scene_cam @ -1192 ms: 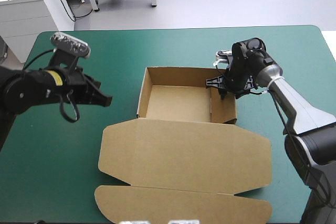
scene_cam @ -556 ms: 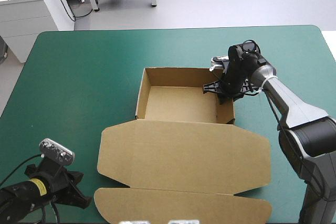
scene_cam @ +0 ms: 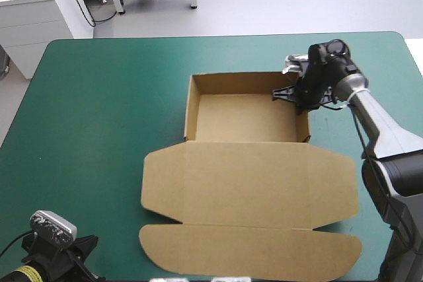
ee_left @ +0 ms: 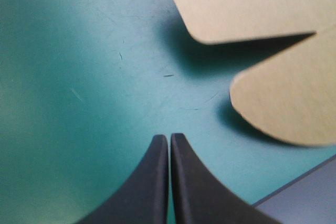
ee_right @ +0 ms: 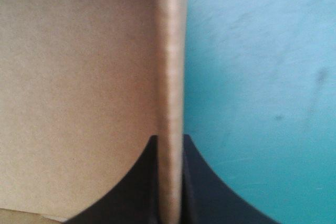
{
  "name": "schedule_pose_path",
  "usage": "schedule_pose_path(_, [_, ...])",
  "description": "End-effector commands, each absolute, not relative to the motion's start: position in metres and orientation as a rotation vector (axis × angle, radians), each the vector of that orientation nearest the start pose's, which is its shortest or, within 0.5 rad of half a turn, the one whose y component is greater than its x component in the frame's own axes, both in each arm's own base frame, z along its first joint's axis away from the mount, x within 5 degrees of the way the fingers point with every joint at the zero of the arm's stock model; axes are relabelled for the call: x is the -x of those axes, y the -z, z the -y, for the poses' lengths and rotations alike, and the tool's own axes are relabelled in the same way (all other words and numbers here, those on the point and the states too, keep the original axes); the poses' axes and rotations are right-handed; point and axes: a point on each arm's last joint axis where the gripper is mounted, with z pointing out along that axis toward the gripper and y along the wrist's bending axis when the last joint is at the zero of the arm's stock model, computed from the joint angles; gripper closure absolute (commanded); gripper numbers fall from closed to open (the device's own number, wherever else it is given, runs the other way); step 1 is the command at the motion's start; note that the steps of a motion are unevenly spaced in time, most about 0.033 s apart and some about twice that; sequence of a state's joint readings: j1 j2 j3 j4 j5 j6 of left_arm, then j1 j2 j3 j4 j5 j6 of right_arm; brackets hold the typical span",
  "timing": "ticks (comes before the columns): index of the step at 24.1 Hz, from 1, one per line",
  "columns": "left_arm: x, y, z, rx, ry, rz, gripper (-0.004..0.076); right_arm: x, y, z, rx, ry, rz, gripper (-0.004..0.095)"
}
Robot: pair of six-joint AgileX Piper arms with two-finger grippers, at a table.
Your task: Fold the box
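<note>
Now the right gripper [scene_cam: 297, 96], pinching the right wall of the box [scene_cam: 244, 183], has dragged it rightward mid-table, while the left gripper [ee_left: 169, 138], closed and empty, has withdrawn, suggesting repositioning before further folds.

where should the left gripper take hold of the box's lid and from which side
Probably the rounded left corner of the front flap, coming from the table's left side. The box's lid lies flat, but that corner casts a shadow on the teal-green cover, so it seems slightly raised, leaving room for a finger beneath. The left gripper, shut, is nearest it.
</note>
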State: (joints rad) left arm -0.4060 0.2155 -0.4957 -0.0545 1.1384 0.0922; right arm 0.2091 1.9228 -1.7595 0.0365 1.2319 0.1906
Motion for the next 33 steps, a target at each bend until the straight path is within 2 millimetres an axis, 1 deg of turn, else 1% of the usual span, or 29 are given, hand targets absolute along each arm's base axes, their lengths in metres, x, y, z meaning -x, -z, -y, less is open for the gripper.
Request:
schedule_pose_path(1, [-0.023,-0.279,0.016,-0.554,0.259,-2.210,0.0732,-0.387,-0.347,-0.039,-0.067,-0.031,-2.736,0.0927])
schedule_pose_path(2, [-0.023,-0.279,0.016,-0.554,0.259,-2.210,0.0732,-0.385,-0.352,-0.022,-0.105,0.014,-2.722,0.0927])
schedule_pose_path(3, [-0.023,-0.279,0.016,-0.554,0.259,-2.210,0.0732,-0.380,-0.361,0.014,-0.177,0.065,-2.696,0.0927])
schedule_pose_path(6, [-0.023,-0.279,0.016,-0.554,0.259,-2.210,0.0732,-0.366,-0.372,0.072,-0.330,0.122,-2.656,0.0927])
schedule_pose_path(7, [-0.023,-0.279,0.016,-0.554,0.259,-2.210,0.0732,-0.361,-0.374,0.087,-0.382,0.138,-2.645,0.0927])
schedule_pose_path(9, [-0.023,-0.279,0.016,-0.554,0.259,-2.210,0.0732,-0.349,-0.376,0.124,-0.511,0.175,-2.621,0.0927])
schedule_pose_path(13, [-0.023,-0.279,0.016,-0.554,0.259,-2.210,0.0732,-0.324,-0.376,0.179,-0.726,0.208,-2.577,0.0927])
schedule_pose_path(14, [-0.023,-0.279,0.016,-0.554,0.259,-2.210,0.0732,-0.314,-0.376,0.197,-0.802,0.221,-2.558,0.0927])
schedule_pose_path(15, [-0.023,-0.279,0.016,-0.554,0.259,-2.210,0.0732,-0.308,-0.374,0.209,-0.851,0.221,-2.548,0.0927])
schedule_pose_path(17, [-0.023,-0.280,0.016,-0.553,0.260,-2.207,0.0732,-0.305,-0.371,0.216,-0.883,0.218,-2.546,0.0925])
schedule_pose_path(20, [-0.023,-0.279,0.016,-0.561,0.256,-2.207,0.0732,-0.306,-0.371,0.217,-0.875,0.228,-2.536,0.0914])
schedule_pose_path(24, [-0.023,-0.279,0.016,-0.561,0.260,-2.207,0.0732,-0.305,-0.371,0.217,-0.877,0.228,-2.541,0.0744])
schedule_pose_path(25, [-0.023,-0.279,0.016,-0.557,0.262,-2.209,0.0732,-0.305,-0.371,0.216,-0.878,0.227,-2.545,0.0687])
schedule_pose_path(26, [-0.023,-0.279,0.016,-0.557,0.262,-2.209,0.0732,-0.305,-0.371,0.216,-0.879,0.226,-2.547,0.0668])
schedule_pose_path(27, [-0.023,-0.279,0.016,-0.557,0.262,-2.209,0.0732,-0.305,-0.371,0.216,-0.876,0.221,-2.548,0.0653])
schedule_pose_path(33, [-0.023,-0.279,0.016,-0.557,0.262,-2.209,0.0732,-0.306,-0.371,0.216,-0.877,0.212,-2.546,0.0653])
